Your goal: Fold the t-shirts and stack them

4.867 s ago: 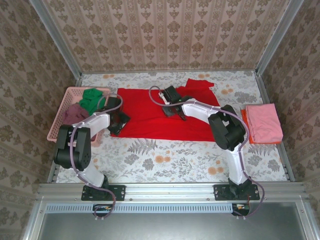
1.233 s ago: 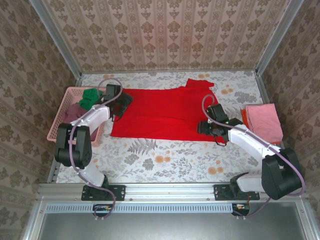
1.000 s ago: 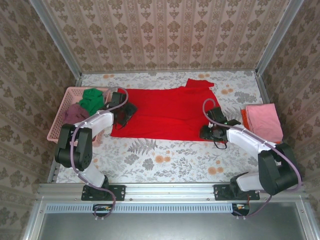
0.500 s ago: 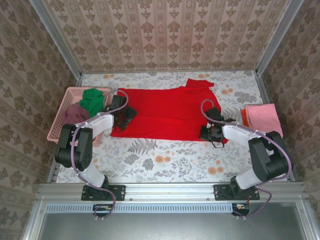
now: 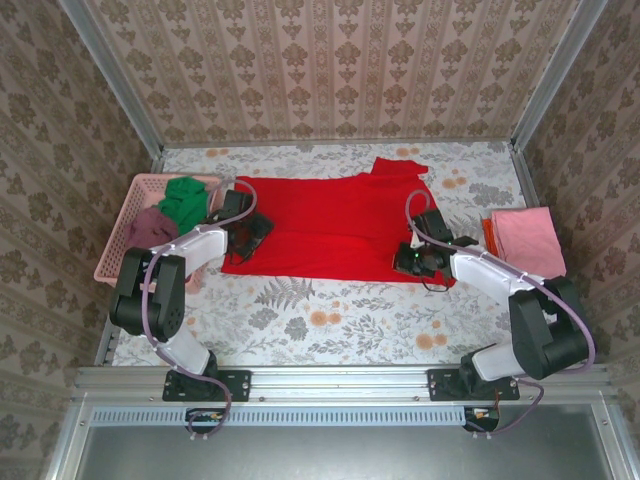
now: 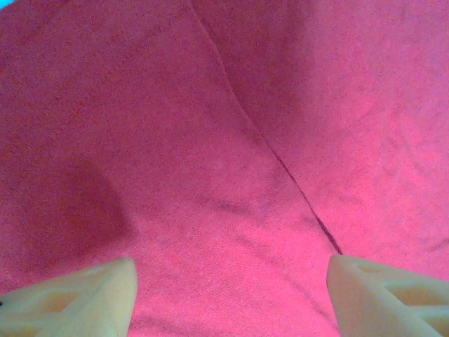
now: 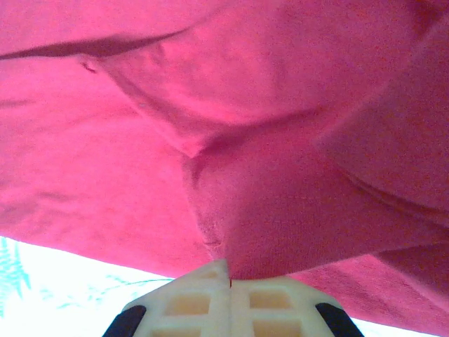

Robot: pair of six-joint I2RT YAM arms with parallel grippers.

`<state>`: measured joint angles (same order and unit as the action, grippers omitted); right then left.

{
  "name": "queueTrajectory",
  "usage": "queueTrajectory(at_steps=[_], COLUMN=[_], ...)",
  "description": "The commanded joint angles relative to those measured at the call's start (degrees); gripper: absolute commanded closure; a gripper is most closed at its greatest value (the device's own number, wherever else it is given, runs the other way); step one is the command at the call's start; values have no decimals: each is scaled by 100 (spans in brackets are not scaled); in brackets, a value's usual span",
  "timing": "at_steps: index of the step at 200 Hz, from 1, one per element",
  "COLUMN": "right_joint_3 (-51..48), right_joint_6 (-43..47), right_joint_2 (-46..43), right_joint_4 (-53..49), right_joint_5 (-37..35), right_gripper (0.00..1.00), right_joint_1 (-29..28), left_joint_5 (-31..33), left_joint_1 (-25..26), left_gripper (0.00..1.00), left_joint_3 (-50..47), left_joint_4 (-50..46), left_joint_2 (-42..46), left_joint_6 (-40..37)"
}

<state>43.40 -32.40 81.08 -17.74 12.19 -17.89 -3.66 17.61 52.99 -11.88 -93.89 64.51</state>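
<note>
The desk [image 5: 330, 320] with flowers on it is the biggest thing here. The big red t-shirt [image 5: 330, 225] lies spread out flat across the middle of it. A pink basket [image 5: 105, 265] sits at the left side of the desk, near the red t-shirt. A folded pink t-shirt [image 5: 528, 240] lies at the right side, on top of an orange t-shirt [image 5: 489, 235]. In the basket are a green t-shirt [image 5: 183, 200] and a maroon t-shirt [image 5: 150, 228]. My left fingers [image 5: 248, 232] are down at the left end of the red t-shirt, spread wide apart and holding nothing. My right fingers [image 7: 230, 298] are squeezed together at its near right corner, pinching a fold of the red cloth.
</note>
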Motion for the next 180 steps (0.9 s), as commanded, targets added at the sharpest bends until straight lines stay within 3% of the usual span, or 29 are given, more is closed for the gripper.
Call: queueTrajectory(at_steps=[1, 81, 90, 110, 124, 146, 180], right_joint_3=[181, 541, 514, 512, 509, 533, 831], right_joint_6=[-146, -242, -228, -62, 52, 107, 36], right_joint_2=[-71, 737, 697, 487, 246, 22, 583], right_joint_4=[154, 447, 420, 301, 245, 358, 854], right_joint_5=[346, 188, 102, -103, -365, -685, -797], right_gripper=[100, 99, 93, 59, 43, 29, 24], right_joint_1=[-231, -900, -901, -894, -879, -702, -342], left_joint_5=[39, -21, -30, -30, -38, 32, 225], left_joint_1=[24, 32, 33, 30, 41, 121, 261], left_gripper=[27, 27, 27, 27, 27, 26, 23], left_joint_3=[-60, -35, -30, -6, 32, 168, 423], left_joint_4=[89, 139, 133, 125, 107, 32, 8], left_joint_2=[-18, -33, -43, -35, -18, 42, -16], left_joint_6=[-2, -57, -69, -90, -120, -284, -509])
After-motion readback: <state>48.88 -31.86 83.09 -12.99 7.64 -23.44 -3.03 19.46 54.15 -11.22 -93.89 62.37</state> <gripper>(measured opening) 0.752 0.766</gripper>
